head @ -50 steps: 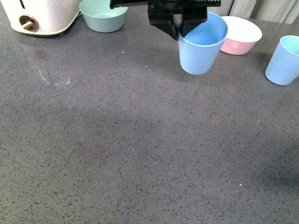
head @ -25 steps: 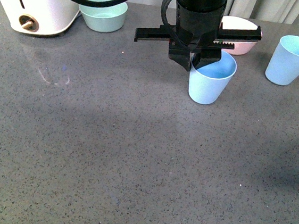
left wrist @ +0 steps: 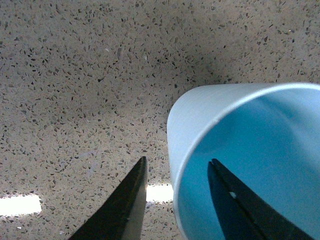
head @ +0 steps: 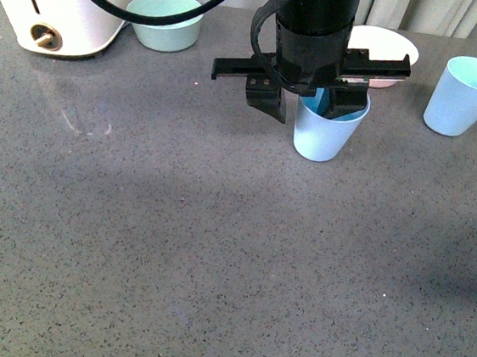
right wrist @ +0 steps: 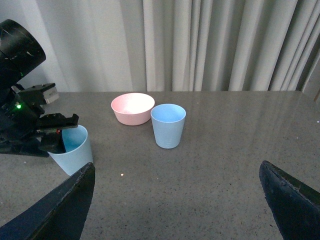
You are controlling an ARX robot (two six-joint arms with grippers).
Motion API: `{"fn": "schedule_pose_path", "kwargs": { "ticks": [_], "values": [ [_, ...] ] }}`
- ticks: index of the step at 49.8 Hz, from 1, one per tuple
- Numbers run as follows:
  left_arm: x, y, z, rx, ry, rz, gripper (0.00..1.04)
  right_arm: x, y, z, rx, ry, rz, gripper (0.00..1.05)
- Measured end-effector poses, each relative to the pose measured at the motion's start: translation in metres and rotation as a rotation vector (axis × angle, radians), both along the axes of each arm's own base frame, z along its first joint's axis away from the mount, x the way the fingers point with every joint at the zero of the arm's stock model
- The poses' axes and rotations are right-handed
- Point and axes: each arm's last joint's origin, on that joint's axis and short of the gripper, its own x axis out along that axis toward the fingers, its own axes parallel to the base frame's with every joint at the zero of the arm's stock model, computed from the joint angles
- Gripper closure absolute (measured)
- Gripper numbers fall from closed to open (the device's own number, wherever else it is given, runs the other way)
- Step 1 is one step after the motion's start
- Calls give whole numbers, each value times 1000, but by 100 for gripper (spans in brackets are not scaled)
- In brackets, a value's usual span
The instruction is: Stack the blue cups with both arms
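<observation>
Soft, even light; faint broad shadows cross the bench (head: 129, 244) (darkest near right), with white glare in the left wrist view.

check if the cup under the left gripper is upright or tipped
Upright: the blue cup stands base down on the table, mouth up, the left gripper open astride its rim, one finger inside.

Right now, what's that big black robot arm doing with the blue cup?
The left gripper is open over a blue cup that stands on the grey table. One finger is inside the cup and one is outside, with the cup's wall between them, not squeezed. The second blue cup stands by itself further right, near the pink bowl. The right gripper is open and holds nothing. The cups are not stacked yet.
</observation>
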Motion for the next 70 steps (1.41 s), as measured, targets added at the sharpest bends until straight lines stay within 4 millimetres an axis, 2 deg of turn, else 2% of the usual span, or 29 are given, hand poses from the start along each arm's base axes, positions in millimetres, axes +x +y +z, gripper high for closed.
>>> {"fn": "schedule_pose_path", "kwargs": {
  "ticks": [15,22,26,36,41,43,47,50,53,56,59,65,70],
  "values": [
    [-3,3,43,-54,-64,-4,8,0,0,0,0,0,0,9],
    [-4,6,59,-78,-88,-3,9,0,0,0,0,0,0,9],
    [-6,13,77,-115,-132,4,9,0,0,0,0,0,0,9],
    [-14,51,113,-177,-296,49,9,0,0,0,0,0,0,9],
    [-21,81,132,-207,-403,76,9,0,0,0,0,0,0,9],
    [-24,91,137,-167,-514,97,12,0,0,0,0,0,0,9],
    [-36,126,145,-49,-839,194,24,0,0,0,0,0,2,9],
    [-55,155,147,5,-1033,245,35,0,0,0,0,0,0,9],
    [-84,187,140,46,-1173,259,49,0,0,0,0,0,0,9],
    [-107,204,125,65,-1202,237,62,0,0,0,0,0,1,9],
    [-128,220,102,97,-1169,211,76,0,0,0,0,0,1,9],
    [-159,241,79,114,-1145,189,101,0,0,0,0,0,0,9],
    [-183,256,71,116,-1155,189,103,0,0,0,0,0,0,9]
  ]
}}
